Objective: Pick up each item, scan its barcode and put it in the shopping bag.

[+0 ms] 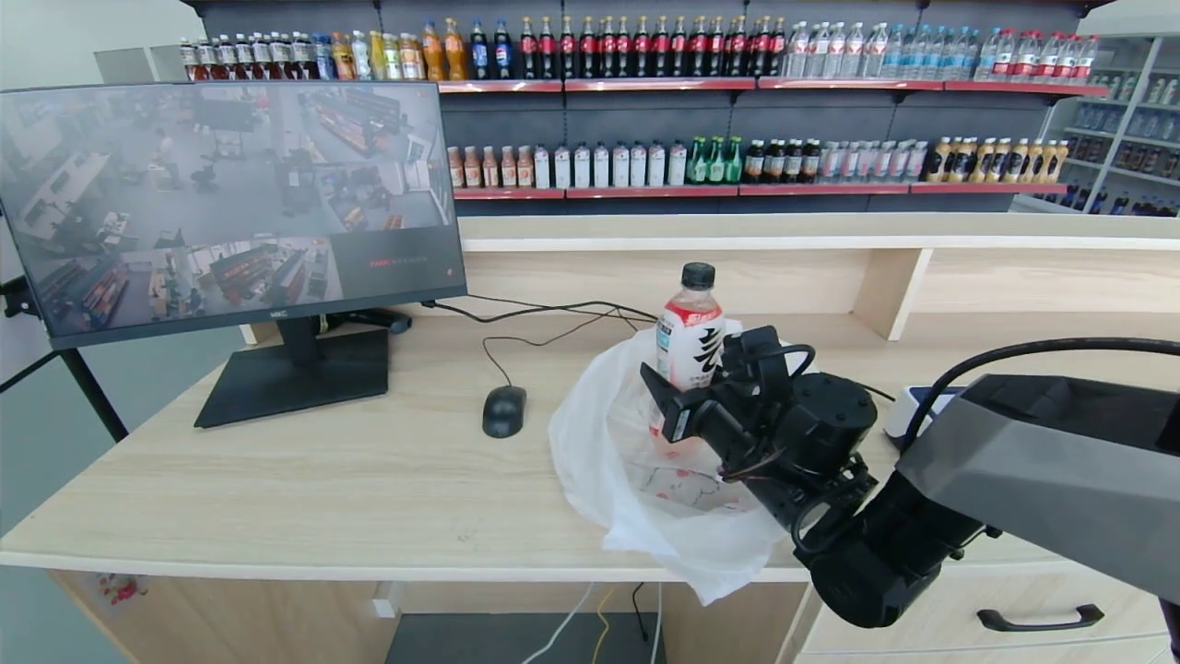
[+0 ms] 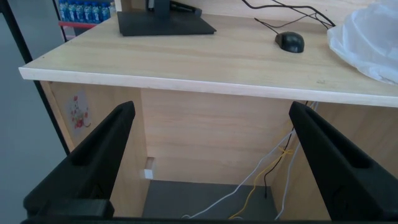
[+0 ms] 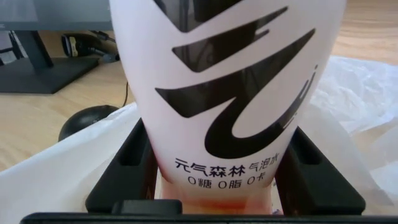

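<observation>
You have the bottle [image 1: 689, 334] upright at the mouth of the white bag [image 1: 599, 452] on the table [image 1: 323, 480], with your right pincer [image 1: 690, 392] clamped on it. The mouse [image 1: 504, 411] lies left of the bag. Your left pincer [image 2: 211, 109] gapes apart before the table's near edge.

Bright, even light fills the shop. Pale glare covers the monitor [image 1: 230, 198] at upper left. The counter [image 1: 323, 480] has soft shadows. Lines bend near the edges.
</observation>
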You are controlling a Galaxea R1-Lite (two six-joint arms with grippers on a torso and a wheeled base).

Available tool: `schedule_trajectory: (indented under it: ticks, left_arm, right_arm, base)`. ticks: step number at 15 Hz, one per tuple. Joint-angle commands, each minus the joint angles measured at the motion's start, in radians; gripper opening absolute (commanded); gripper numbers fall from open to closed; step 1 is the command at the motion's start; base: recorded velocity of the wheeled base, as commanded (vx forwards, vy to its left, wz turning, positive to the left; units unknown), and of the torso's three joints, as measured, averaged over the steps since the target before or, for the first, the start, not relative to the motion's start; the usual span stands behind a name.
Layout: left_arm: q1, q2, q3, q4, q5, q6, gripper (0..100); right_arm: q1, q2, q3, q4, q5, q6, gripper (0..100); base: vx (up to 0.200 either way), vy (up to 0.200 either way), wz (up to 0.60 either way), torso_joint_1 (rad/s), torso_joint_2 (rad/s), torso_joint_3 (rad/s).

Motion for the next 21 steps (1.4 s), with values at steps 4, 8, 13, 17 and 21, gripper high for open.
schedule_trajectory:
  ticks: [4,8,13,17,21]
  left_arm:
    - [0.0,0.0,0.0,0.0,0.0,0.0,100]
    - [0.0,0.0,0.0,0.0,0.0,0.0,100]
    - [0.0,0.0,0.0,0.0,0.0,0.0,100]
    - [0.0,0.0,0.0,0.0,0.0,0.0,100]
    - [0.0,0.0,0.0,0.0,0.0,0.0,100]
  right_arm:
    - [-0.001,0.054,-0.027,-0.002,0.001,0.002,0]
    - [-0.001,0.08,-0.025,-0.002,0.001,0.003,0]
    - [-0.004,0.105,-0.025,-0.002,0.001,0.003,0]
    - [-0.004,0.116,-0.025,-0.002,0.001,0.003,0]
    - [-0.004,0.117,-0.021,-0.002,-0.001,0.013,0]
  base:
    - [0.0,0.0,0.0,0.0,0.0,0.0]
    - [0.0,0.0,0.0,0.0,0.0,0.0]
    - [0.0,0.0,0.0,0.0,0.0,0.0]
    - [0.0,0.0,0.0,0.0,0.0,0.0]
    - [0.0,0.0,0.0,0.0,0.0,0.0]
